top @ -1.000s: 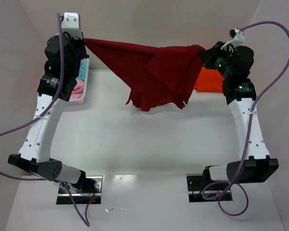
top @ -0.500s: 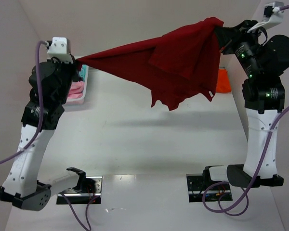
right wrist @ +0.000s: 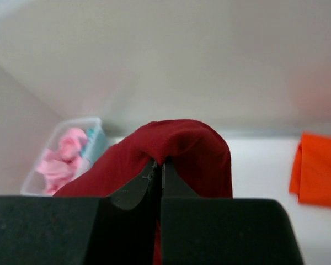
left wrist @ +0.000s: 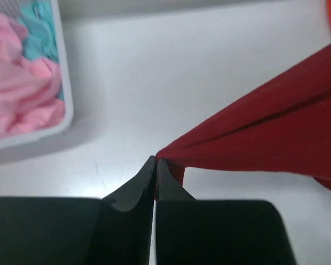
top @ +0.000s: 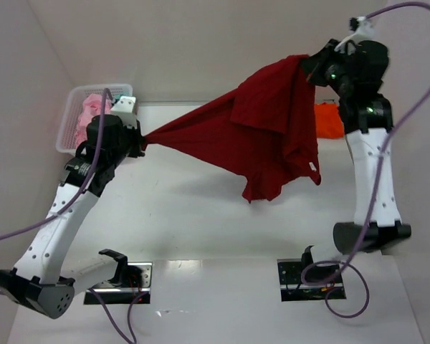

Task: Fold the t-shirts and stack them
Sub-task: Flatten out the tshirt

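While pinching the dark red shirt (top: 265,129) tight in left gripper (left wrist: 155,164) and right gripper (right wrist: 159,164), level both corners, then lay flat on tabletop (top: 201,222).

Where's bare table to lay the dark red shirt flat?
Bare: the wide middle of the table, bordered by the white mesh basket far left, the orange t-shirt far right and the near edge. Crowded: overhead, where the dark red t-shirt hangs stretched between the left gripper and the right gripper.

Orange t-shirt (top: 328,120) partly behind right arm (top: 370,154)
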Available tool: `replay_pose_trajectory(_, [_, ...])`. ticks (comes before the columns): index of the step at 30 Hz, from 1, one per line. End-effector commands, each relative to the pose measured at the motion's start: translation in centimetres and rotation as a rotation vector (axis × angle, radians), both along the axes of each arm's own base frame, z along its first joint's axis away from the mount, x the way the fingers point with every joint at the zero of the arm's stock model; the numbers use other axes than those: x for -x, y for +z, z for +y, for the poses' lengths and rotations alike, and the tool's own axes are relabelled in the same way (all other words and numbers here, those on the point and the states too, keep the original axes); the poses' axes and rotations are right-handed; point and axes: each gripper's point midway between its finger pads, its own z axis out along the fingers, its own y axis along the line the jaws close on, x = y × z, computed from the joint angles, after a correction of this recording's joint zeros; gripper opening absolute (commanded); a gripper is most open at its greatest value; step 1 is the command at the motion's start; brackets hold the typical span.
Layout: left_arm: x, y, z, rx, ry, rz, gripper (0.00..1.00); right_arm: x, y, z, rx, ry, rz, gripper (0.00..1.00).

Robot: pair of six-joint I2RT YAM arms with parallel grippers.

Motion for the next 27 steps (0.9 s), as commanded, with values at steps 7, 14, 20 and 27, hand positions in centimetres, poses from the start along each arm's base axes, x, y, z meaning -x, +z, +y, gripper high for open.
replay_pose_trajectory(7, [-1.2, -12.6, -0.5, -0.052, 0.033, 0.336, 0.00, -15.5, -22.5, -0.7, 0.038, -0.052, 0.383, 0.01])
replay_pose_trajectory(14, [-4.8, -20.7, 0.1, -0.175, 0.157, 0.516, 0.00, -21.9, -29.8, -0.1, 0.044, -0.021, 0.448, 0.01])
replay_pose_trajectory(20, [-7.6, -21.6, 0.3, -0.195, 0.224, 0.498, 0.00, -23.9, -30.1, -0.1, 0.061, -0.017, 0.446, 0.01])
replay_pose_trajectory(27, [-8.4, -20.0, 0.7, -0.179, 0.265, 0.448, 0.00, -22.5, -26.6, 0.2, 0.065, 0.007, 0.409, 0.01])
